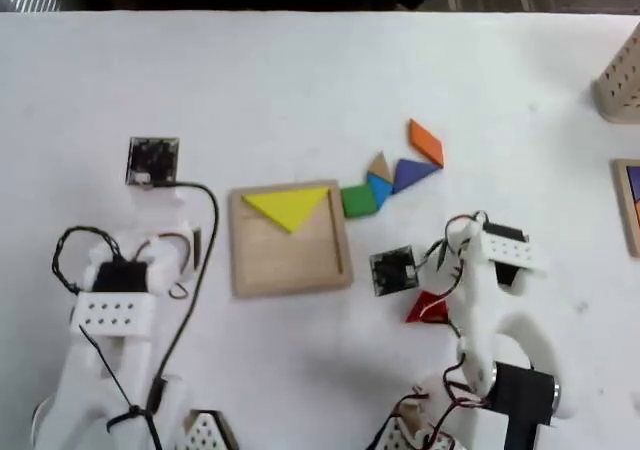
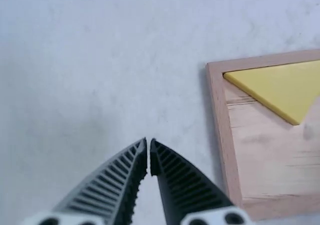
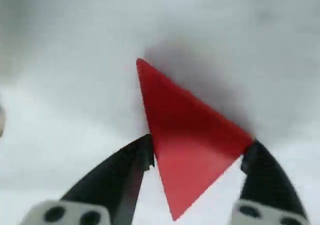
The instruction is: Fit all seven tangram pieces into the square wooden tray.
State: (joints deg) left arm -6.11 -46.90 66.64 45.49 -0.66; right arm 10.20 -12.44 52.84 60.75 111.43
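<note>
The square wooden tray (image 1: 290,260) lies at the table's middle with a yellow triangle (image 1: 288,207) in its far part. Right of it sit a green square (image 1: 358,200), a small blue triangle (image 1: 379,187), a tan triangle (image 1: 379,163), a larger blue triangle (image 1: 413,173) and an orange parallelogram (image 1: 426,142). My right gripper (image 3: 200,150) is shut on a red triangle (image 1: 425,307), held a little above the table near the tray's near right corner. My left gripper (image 2: 148,144) is shut and holds nothing, left of the tray (image 2: 220,135).
A pale perforated wooden block (image 1: 620,80) stands at the far right. A second wooden tray (image 1: 628,205) with coloured pieces shows at the right edge. Cables (image 1: 200,270) trail from the left arm beside the tray. The table's far strip is bare white.
</note>
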